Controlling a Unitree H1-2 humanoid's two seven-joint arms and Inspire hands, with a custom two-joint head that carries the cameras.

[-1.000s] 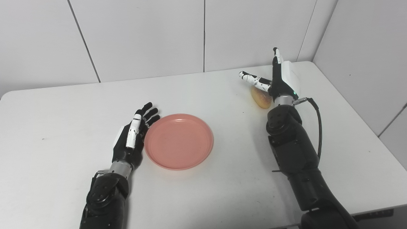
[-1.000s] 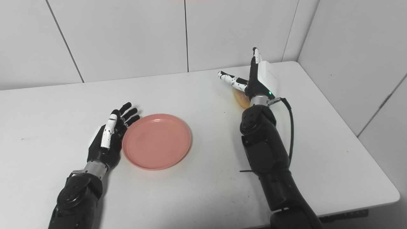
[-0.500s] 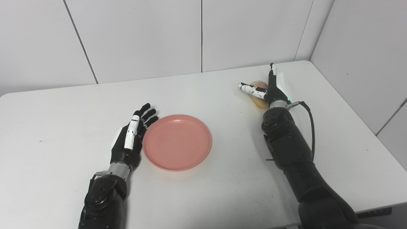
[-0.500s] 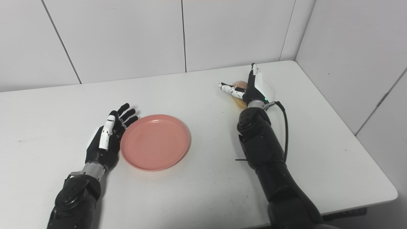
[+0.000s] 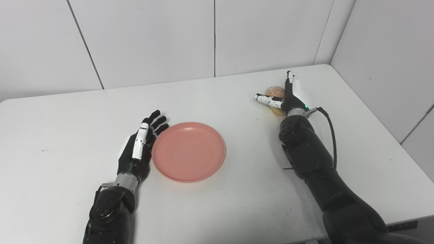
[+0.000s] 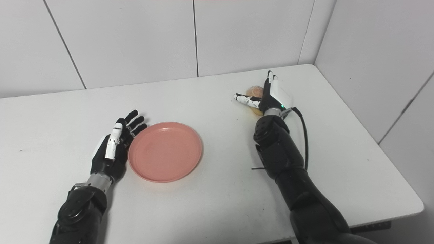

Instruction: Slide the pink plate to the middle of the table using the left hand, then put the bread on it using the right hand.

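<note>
The pink plate (image 5: pixel 189 151) lies flat near the middle of the white table (image 5: pixel 61 112). My left hand (image 5: pixel 139 145) rests open beside the plate's left rim, fingers straight, touching or nearly touching it. The bread (image 5: pixel 275 92), a small golden roll, sits at the back right of the table. My right hand (image 5: pixel 290 96) is low over it, open, with the thumb stretched across the roll's front and the fingers along its right side. The hand hides much of the roll.
White wall panels stand behind the table and along its right side, meeting in a corner (image 5: pixel 322 64) close behind the bread. The table's right edge (image 5: pixel 379 125) runs near my right forearm. A black cable (image 5: pixel 334 135) loops off the right wrist.
My right hand has dropped from above the table down around the bread. The left hand and plate have stayed put; the camera shifted slightly.
</note>
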